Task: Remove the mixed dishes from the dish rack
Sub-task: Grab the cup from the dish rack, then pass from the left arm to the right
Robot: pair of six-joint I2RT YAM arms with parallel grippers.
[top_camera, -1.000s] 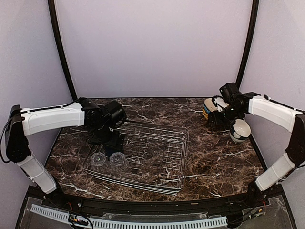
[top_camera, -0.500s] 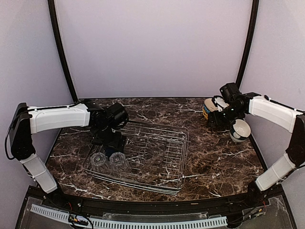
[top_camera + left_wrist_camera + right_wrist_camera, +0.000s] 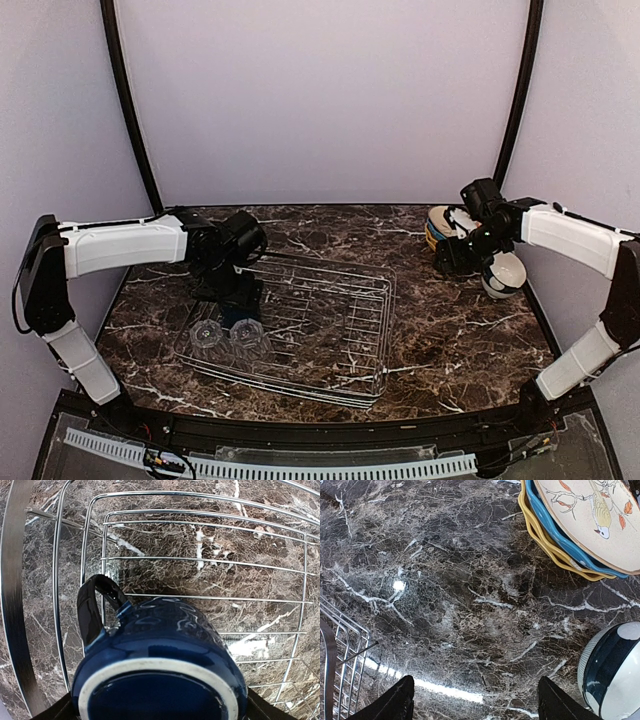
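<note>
My left gripper point(image 3: 238, 293) is shut on the dark blue mug point(image 3: 160, 655), held upside down with its pale-ringed base toward the wrist camera, over the left side of the wire dish rack point(image 3: 330, 330). Two clear glasses point(image 3: 207, 333) point(image 3: 247, 334) stand in the rack's near left corner. My right gripper point(image 3: 452, 256) is open and empty above bare table, its dark fingertips point(image 3: 397, 700) wide apart. The cream blue-rimmed plate point(image 3: 590, 515) lies on the yellow plate point(image 3: 540, 535) at the back right. A white and dark blue bowl point(image 3: 503, 272) sits beside them.
The rack wires point(image 3: 200, 560) run under the mug in the left wrist view. A rack corner point(image 3: 340, 650) shows at the lower left of the right wrist view, and the bowl point(image 3: 612, 672) at its lower right. Black curved frame posts point(image 3: 130, 110) rise at the back corners.
My left arm has shifted slightly to the right with the mug in its grip. The right arm has barely moved.
</note>
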